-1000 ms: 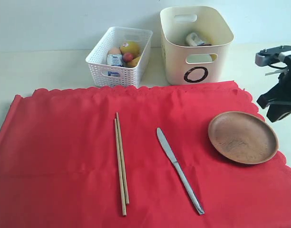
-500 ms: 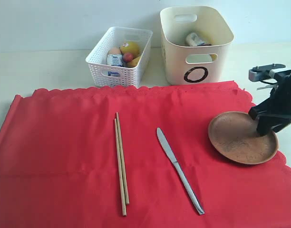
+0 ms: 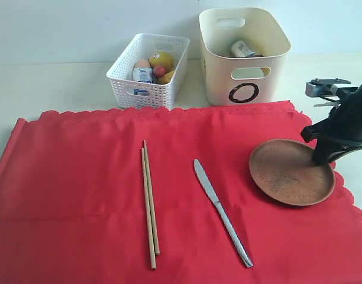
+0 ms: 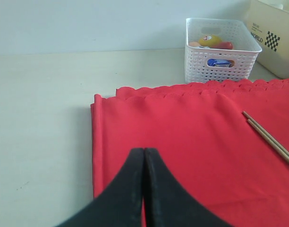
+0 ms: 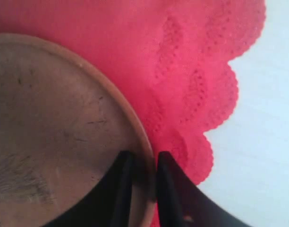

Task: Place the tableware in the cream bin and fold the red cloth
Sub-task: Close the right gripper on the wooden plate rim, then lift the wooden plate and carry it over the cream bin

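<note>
Right fingers [image 5: 120, 189]: closed on the rim of the round brown wooden plate [image 3: 290, 173], one finger inside the rim, the other outside it. Left fingers [image 4: 128, 189]: pressed together with nothing between them, above the near edge of the red cloth [image 3: 80, 195].

Red cloth: bright red with scalloped edges, spread flat and unfolded over the pale tabletop [image 3: 51, 89], and far larger than either container. The plate rests on its right part, close to the scalloped border. Two wooden chopsticks [image 3: 149, 201] lie side by side near the middle. A steel knife [image 3: 219, 210] lies at a slant between chopsticks and plate, touching neither.

Cream bin [image 3: 219, 77]: tall and smooth-walled, with oval handle cutouts and a black ring mark, standing just behind the cloth's far edge. A small whitish item [image 3: 243, 48] shows inside; other contents cannot be made out.

White lattice basket [image 3: 125, 80]: lower, standing to the left of the bin. It holds an egg [image 3: 142, 63], a lemon [image 3: 161, 59] and a small blue-white carton [image 3: 143, 74].
</note>
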